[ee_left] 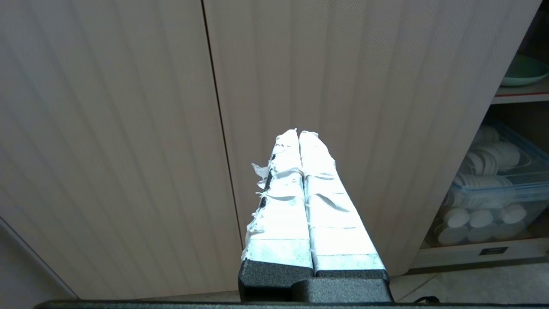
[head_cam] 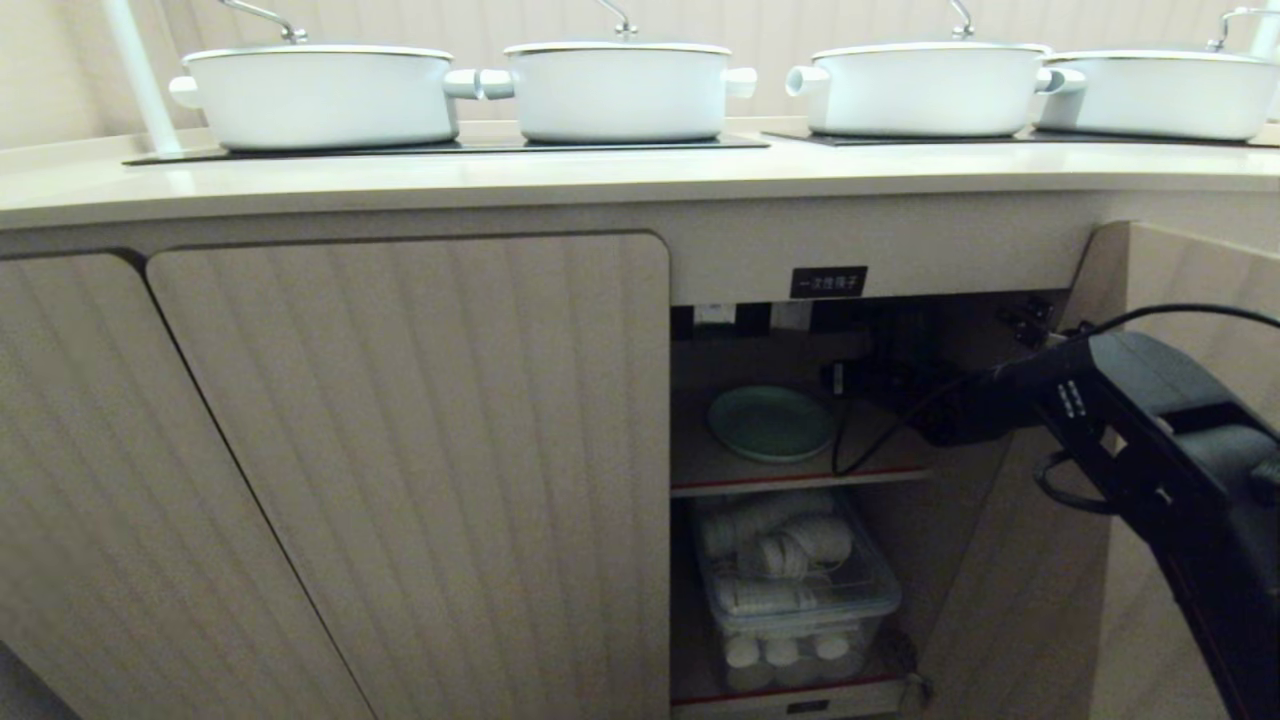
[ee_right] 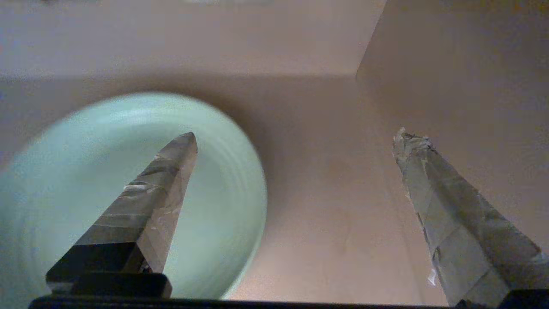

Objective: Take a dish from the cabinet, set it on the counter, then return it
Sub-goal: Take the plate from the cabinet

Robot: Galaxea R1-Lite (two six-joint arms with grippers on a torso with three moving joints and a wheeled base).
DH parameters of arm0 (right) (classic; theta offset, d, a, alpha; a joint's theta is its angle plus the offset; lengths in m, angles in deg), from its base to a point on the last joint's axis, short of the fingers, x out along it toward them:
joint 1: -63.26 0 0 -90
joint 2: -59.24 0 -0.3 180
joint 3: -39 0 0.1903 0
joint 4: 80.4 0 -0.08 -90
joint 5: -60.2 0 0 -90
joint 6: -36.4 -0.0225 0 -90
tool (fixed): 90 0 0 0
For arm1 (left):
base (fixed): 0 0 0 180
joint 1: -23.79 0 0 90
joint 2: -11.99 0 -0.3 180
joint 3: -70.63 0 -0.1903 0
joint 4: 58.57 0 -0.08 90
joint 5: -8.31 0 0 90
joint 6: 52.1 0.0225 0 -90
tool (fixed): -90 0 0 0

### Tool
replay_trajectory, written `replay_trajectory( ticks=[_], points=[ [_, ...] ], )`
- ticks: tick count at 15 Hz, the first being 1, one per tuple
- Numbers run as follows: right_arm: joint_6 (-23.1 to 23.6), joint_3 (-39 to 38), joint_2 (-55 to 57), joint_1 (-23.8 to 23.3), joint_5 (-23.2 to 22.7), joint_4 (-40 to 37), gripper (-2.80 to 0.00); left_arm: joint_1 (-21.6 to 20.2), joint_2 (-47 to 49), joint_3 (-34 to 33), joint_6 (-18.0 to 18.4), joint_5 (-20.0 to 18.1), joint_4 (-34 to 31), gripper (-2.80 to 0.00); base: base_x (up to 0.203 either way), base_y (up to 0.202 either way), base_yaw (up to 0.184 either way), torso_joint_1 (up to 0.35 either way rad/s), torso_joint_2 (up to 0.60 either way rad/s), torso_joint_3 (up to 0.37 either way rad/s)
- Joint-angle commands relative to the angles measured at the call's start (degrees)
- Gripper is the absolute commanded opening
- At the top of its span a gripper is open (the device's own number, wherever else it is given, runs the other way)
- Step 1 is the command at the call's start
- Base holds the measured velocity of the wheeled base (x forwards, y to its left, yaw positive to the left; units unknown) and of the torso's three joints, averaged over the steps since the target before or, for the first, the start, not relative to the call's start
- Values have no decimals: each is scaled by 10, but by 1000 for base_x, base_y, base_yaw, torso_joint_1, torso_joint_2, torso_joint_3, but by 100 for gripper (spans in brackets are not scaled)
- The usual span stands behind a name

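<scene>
Dish on cabinet shelf

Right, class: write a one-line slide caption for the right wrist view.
Open right gripper inside the cabinet, with the mint-green dish lying on the wooden shelf.

Black right arm — looped cables, white-taped fingers
</scene>
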Motion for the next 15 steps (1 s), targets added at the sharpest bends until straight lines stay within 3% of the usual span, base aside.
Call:
replay_trajectory(
  ticks=[1, 15],
  points=[
    [0, 5, 3, 0, 0, -8, 0, 0, 0, 0, 0, 0, 0, -280, 0, 0, 0, 0, 0, 0],
    [-4, 111, 26, 0, 0, -220, 0, 0, 0, 0, -1, 0, 0, -280, 0, 0, 0, 0, 0, 0]
  ],
)
